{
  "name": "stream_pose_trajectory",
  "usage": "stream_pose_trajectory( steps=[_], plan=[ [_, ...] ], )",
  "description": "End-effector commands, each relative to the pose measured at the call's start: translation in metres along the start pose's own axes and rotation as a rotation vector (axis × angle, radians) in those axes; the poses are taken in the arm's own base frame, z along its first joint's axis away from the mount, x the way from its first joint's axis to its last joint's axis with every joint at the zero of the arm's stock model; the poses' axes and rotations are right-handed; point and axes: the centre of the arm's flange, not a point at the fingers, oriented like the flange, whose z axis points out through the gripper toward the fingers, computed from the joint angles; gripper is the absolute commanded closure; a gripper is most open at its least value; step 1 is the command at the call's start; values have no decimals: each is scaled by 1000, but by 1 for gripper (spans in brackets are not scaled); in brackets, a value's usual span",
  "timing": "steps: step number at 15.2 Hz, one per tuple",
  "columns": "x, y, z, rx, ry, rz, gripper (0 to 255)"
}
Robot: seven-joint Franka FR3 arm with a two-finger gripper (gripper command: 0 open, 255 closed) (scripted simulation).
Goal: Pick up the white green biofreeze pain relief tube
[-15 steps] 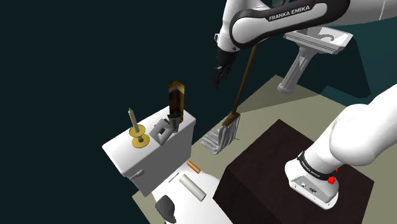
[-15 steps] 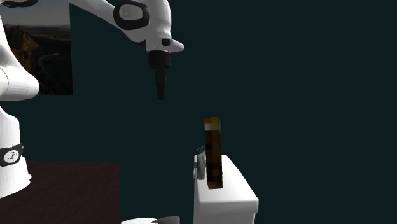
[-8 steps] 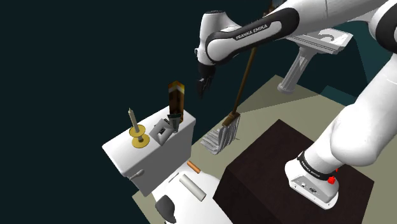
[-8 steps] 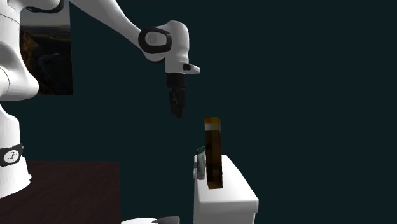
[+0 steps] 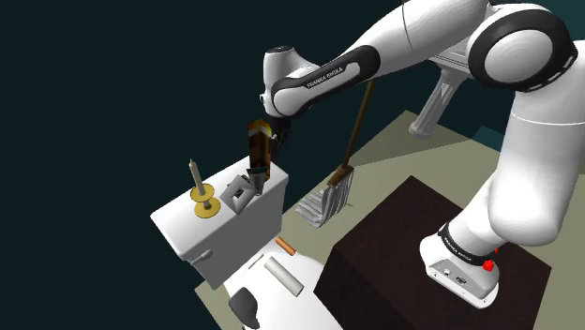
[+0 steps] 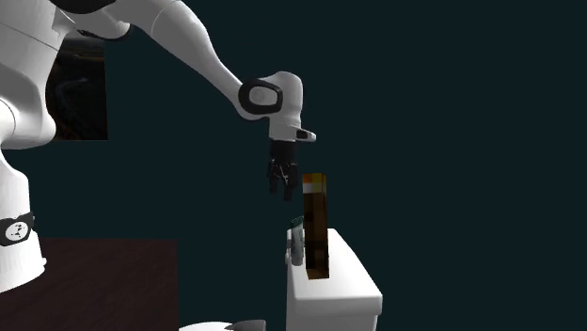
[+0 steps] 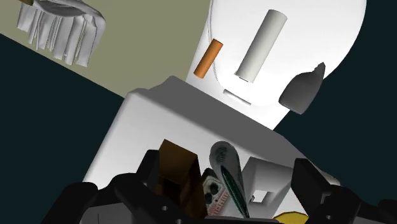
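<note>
Second exterior view: the all-black two-finger end effector [image 6: 281, 191] hangs in the air just beside the orange top of a tall brown box [image 6: 316, 230] standing on a white toilet tank [image 6: 343, 291]. From the wrist view its fingers stand apart, gripping nothing. Beyond them the white tube with green print [image 7: 228, 178] leans on the tank lid, just beside the brown box.

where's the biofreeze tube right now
In the shoulder view the tube sits on the white tank, between the gold candle holder on its left and the tall brown box on its right.
</note>
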Motion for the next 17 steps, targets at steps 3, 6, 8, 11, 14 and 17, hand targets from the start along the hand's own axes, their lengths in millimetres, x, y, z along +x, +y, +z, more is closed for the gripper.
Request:
stream_pose_trajectory(
  steps=[3, 6, 8, 11, 14, 17],
  plan=[
    [40, -12, 40, -4, -24, -60, 0],
    [50, -15, 57, -5, -31, -77, 0],
    [51, -15, 67, -5, -31, -77, 0],
    [52, -14, 83, -5, -31, -77, 0],
    [52, -13, 91, -5, -31, -77, 0],
    [52, -13, 92, -5, -31, -77, 255]
  ],
)
